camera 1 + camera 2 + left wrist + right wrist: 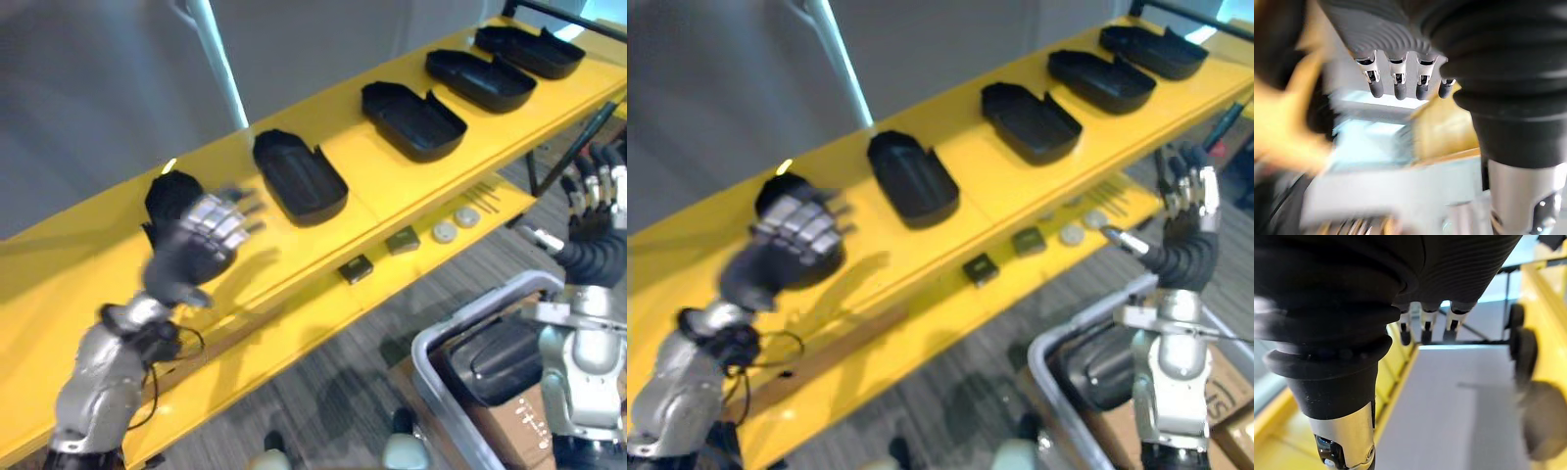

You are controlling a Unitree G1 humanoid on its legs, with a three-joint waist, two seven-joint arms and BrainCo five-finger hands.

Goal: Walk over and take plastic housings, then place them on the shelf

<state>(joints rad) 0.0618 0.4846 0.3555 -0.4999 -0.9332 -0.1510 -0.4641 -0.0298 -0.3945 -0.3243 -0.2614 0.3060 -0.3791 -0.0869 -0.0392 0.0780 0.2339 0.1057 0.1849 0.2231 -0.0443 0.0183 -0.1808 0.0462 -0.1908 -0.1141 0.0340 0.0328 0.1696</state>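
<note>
The leftmost black open-topped plastic housing [167,194] lies on the yellow shelf's [377,168] top board. The left hand [196,245] is just in front of it, fingers loosely extended and grasping nothing. A row of four more black housings [299,178] lies along the board towards the right. The right hand [1187,201] is raised upright with straight fingers, empty, above a grey-rimmed bin [431,343] holding a dark housing [495,364].

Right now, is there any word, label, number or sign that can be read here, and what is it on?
No text can be read.
Print on the brown cardboard box beside the grey plastic bin: too blurred to read.
On the black plastic housings along the yellow shelf: no lettering shows.
</note>
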